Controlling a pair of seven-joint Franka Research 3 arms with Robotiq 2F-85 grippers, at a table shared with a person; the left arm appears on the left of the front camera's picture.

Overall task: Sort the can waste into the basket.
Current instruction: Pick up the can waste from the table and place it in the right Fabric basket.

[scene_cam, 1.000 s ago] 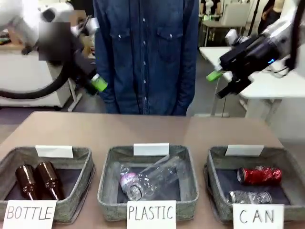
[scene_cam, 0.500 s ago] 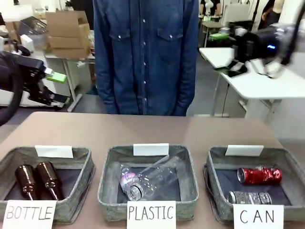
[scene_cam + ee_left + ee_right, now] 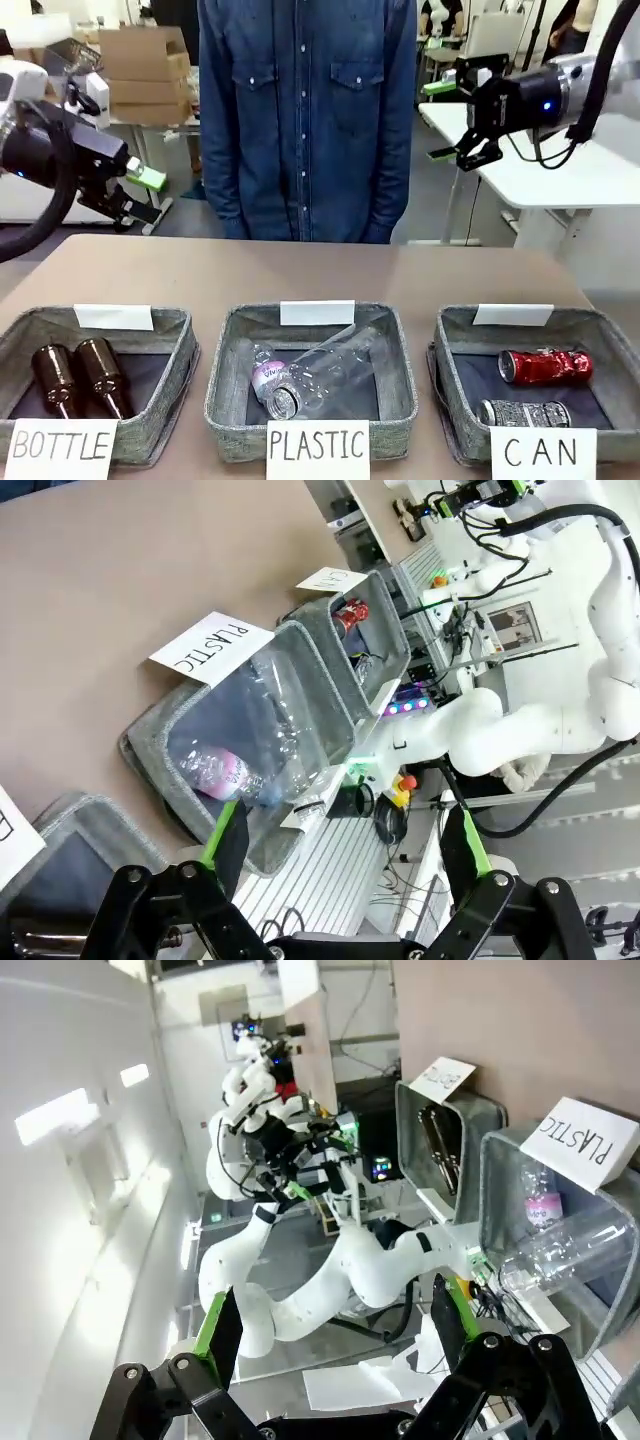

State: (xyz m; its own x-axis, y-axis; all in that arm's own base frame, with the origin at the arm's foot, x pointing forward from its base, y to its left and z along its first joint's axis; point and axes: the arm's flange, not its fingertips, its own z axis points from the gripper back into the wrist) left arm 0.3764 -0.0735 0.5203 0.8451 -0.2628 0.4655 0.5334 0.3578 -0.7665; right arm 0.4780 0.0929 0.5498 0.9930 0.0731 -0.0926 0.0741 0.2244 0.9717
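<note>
The shiny red can (image 3: pixel 545 366) and the black, silver-patterned can (image 3: pixel 525 412) lie side by side inside the grey basket (image 3: pixel 446 345) marked CAN, at the table's front right. My left gripper (image 3: pixel 142 196) hangs open and empty high over the far left of the table. My right gripper (image 3: pixel 443 121) is also open and empty, raised at the upper right, far above the basket. In the left wrist view, the open left gripper (image 3: pixel 345 832) looks toward the CAN basket (image 3: pixel 392 640), where the red can (image 3: pixel 352 612) shows. The right gripper (image 3: pixel 332 1318) stands open in its own view.
A person in a denim shirt (image 3: pixel 305 120) stands at the far side. A basket marked BOTTLE (image 3: pixel 175 330) holds two brown bottles. A basket marked PLASTIC (image 3: pixel 225 360) holds clear bottles. The far half of the table (image 3: pixel 300 270) is bare.
My left gripper has swung out to the left. My right gripper has risen and turned, still high on the right. Both cans lie where they were.
</note>
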